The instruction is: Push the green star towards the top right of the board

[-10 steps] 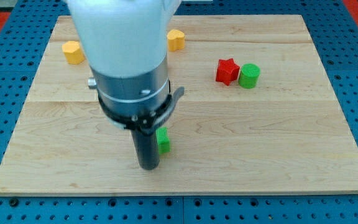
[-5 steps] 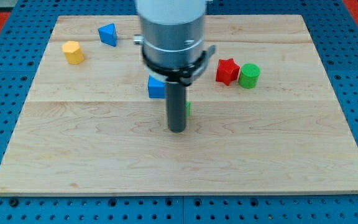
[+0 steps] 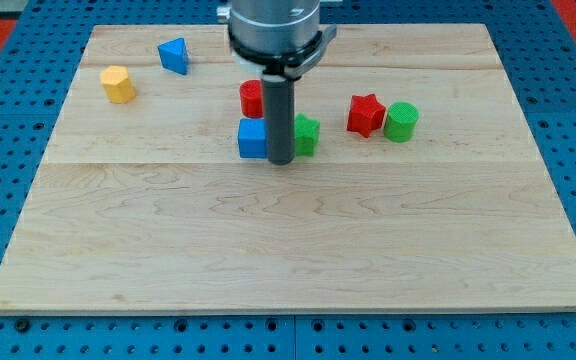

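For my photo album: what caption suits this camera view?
My tip stands between the blue cube and the green star on the wooden board.

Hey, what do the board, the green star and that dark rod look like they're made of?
The board looks like pale, matte wood: grain lines and plank seams run across it. The green star, just to the view's right of my tip, looks like solid-coloured plastic or foam with a dull finish; I can't tell which. The dark rod is smooth and grey-black with a faint sheen, possibly metal or hard plastic.
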Controlling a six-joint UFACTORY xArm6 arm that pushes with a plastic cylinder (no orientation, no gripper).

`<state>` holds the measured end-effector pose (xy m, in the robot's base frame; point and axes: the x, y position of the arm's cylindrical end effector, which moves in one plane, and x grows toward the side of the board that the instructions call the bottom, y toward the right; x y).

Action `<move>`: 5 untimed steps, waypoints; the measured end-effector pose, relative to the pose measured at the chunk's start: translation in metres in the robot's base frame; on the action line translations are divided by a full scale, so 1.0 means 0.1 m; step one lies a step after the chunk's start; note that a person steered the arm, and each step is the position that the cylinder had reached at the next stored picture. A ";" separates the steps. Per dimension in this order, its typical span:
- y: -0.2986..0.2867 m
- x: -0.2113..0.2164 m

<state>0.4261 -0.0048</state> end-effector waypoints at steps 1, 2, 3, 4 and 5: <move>0.18 -0.21; 0.21 -0.44; 0.22 -0.65; 0.35 -0.78; 0.50 -0.94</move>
<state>0.3324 0.0455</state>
